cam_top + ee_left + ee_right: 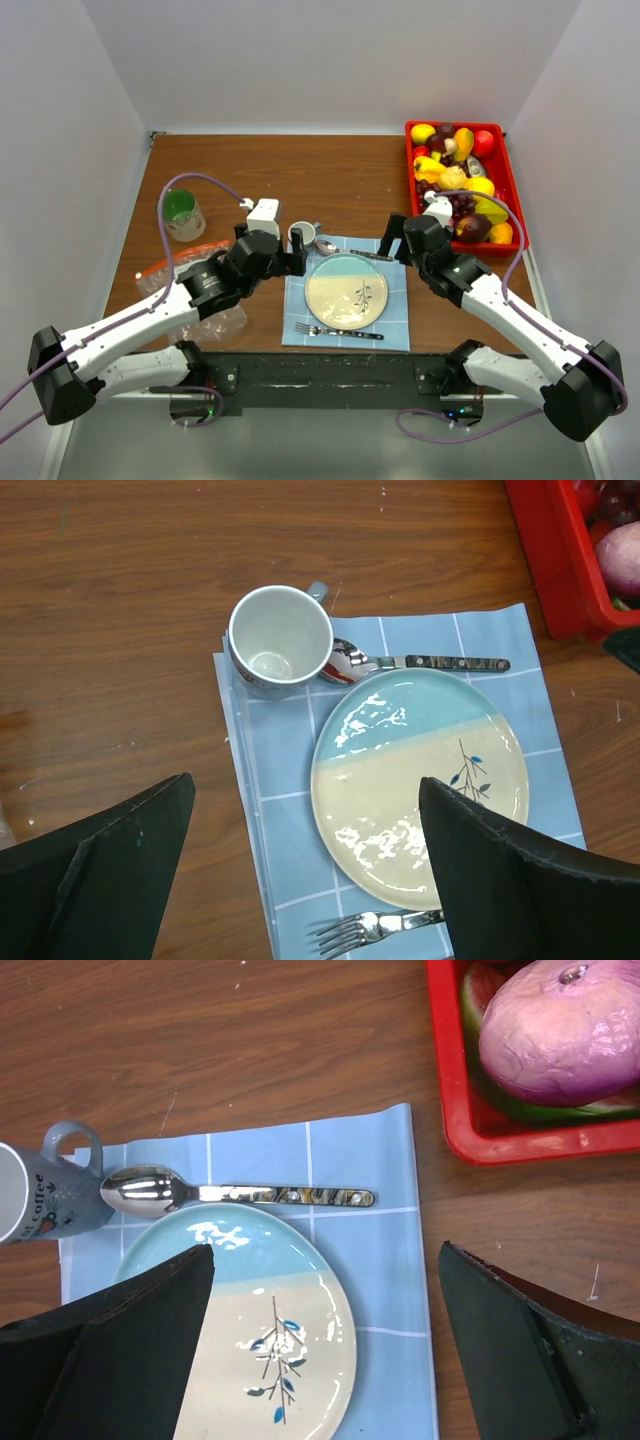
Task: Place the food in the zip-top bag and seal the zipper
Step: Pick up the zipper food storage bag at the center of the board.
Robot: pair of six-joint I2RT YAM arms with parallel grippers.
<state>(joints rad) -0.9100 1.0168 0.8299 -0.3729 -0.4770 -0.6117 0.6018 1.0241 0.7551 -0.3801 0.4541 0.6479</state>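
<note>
Wood-grain table (120, 600) w/ cloth mat (280, 770), glossy plate (420, 780), shiny metal spoon (400, 663) & glossy food (570, 1030).

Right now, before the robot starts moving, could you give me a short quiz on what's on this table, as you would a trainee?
1. True or false: the left gripper is holding a piece of food.
2. Where does the food lie? A) on the plate B) in the red tray C) in the mug
3. On which side of the table, the robot's left or right, does the zip-top bag lie?

Key: 1. False, its jaws stand open and empty. 2. B. 3. Left.
</note>
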